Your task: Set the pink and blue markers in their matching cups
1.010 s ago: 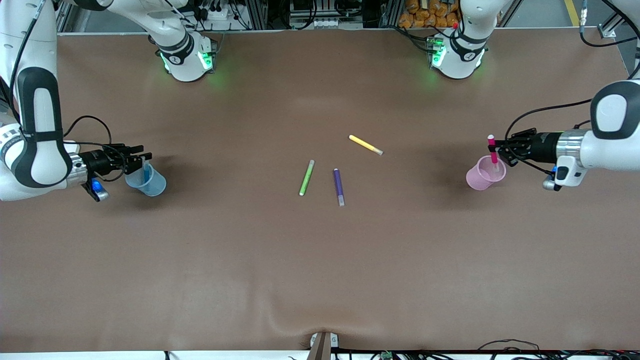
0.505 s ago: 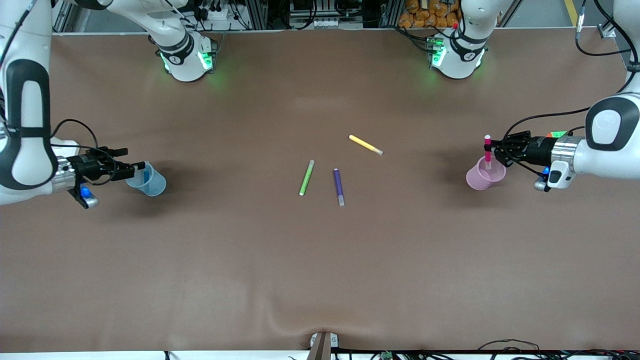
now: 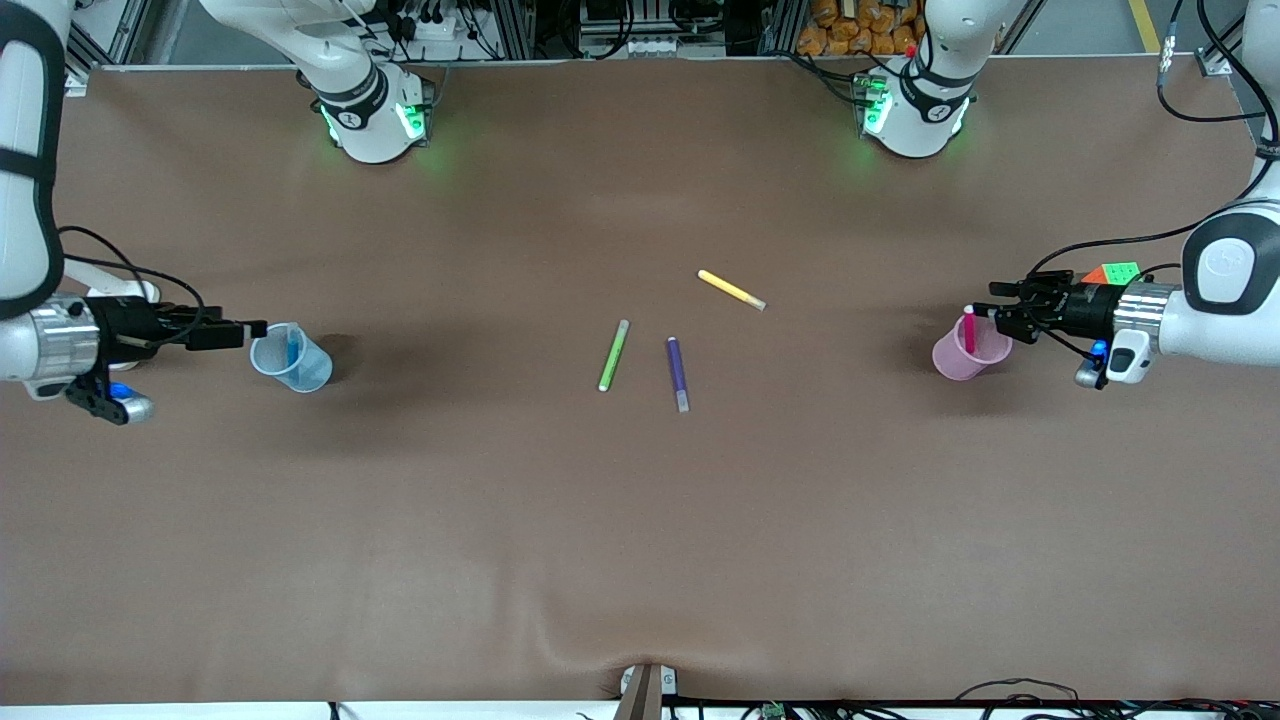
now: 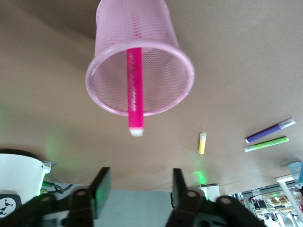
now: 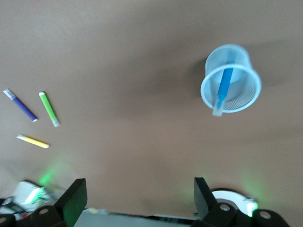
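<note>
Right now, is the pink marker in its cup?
In: the pink marker stands inside the pink cup, its tip above the rim.

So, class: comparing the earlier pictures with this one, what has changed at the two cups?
The left claw let go of the pink marker, now in the pink cup. The right claw drew back from the blue cup, blue marker inside. Both claws open. Cups and the three loose markers unmoved.

The blue marker [image 5: 224, 85] leans inside the pale blue cup [image 5: 231, 78], well apart from three loose markers [image 5: 49, 108].
</note>
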Tool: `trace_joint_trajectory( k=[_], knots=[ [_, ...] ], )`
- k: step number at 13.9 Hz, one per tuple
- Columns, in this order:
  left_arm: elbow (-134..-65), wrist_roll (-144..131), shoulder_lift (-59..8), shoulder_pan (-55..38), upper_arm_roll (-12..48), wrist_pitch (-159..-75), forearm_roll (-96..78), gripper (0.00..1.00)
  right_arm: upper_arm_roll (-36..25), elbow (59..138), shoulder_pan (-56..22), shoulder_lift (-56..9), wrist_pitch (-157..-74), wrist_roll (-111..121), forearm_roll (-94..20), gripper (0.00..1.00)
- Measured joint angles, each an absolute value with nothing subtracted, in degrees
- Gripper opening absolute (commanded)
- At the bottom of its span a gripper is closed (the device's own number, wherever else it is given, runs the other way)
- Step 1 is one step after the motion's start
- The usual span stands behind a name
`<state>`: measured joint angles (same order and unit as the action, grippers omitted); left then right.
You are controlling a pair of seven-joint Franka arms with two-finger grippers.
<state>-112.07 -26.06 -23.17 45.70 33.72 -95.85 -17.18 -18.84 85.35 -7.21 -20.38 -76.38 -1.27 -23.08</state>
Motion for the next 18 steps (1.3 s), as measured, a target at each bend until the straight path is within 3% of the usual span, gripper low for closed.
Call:
trace_joint_trajectory(
  k=[8,13,18],
  knots=[
    [-93.31,-35.74,-16.73,45.43,39.53,-83.19,-13.78,1.0,-11.56,77.9,-3.5,-10.58,-72.93,-1.23,-16.38,1.0],
    [-91.25,-35.92,-6.54,45.01,41.72,-79.06,-10.15,1.0,-3.72,72.21,-0.66,-7.96,-70.86,-1.34,-7.43,1.0],
    [-87.07,-26.34,-0.42,45.03,43.97,-78.83,-4.08,1.0,-2.93,76.49,-0.47,-3.11,-72.13,-1.54,-6.43,1.0]
  ],
)
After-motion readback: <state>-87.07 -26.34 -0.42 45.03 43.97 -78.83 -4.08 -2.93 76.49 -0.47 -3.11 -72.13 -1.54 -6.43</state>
